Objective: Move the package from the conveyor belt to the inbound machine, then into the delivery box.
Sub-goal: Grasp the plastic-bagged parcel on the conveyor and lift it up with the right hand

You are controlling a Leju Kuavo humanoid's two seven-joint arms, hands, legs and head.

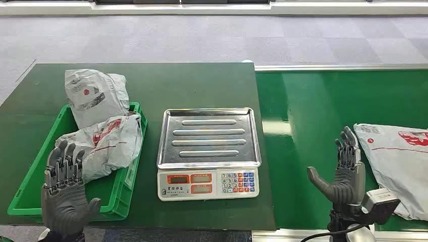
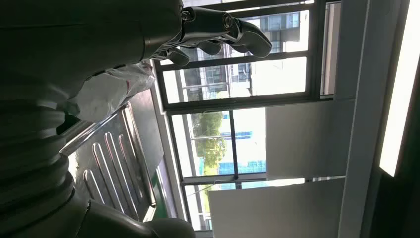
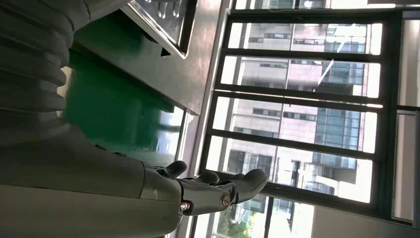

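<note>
Green bin [image 1: 28,174] at 9 o'clock holds two grey bags [image 1: 103,138]. Scale [image 1: 208,153] bare. Package [image 1: 401,161] on belt [image 1: 313,126] at 3 o'clock. Left hand [image 1: 64,191], right hand [image 1: 345,171] released, empty.

Three grey packages [image 1: 96,96], perhaps more hidden, one scale [image 1: 208,151], one green crate [image 1: 28,186]

My head looks down on the tabletop [image 1: 212,85]; both tilted wrist cameras share the scale pan [image 2: 114,168].
</note>
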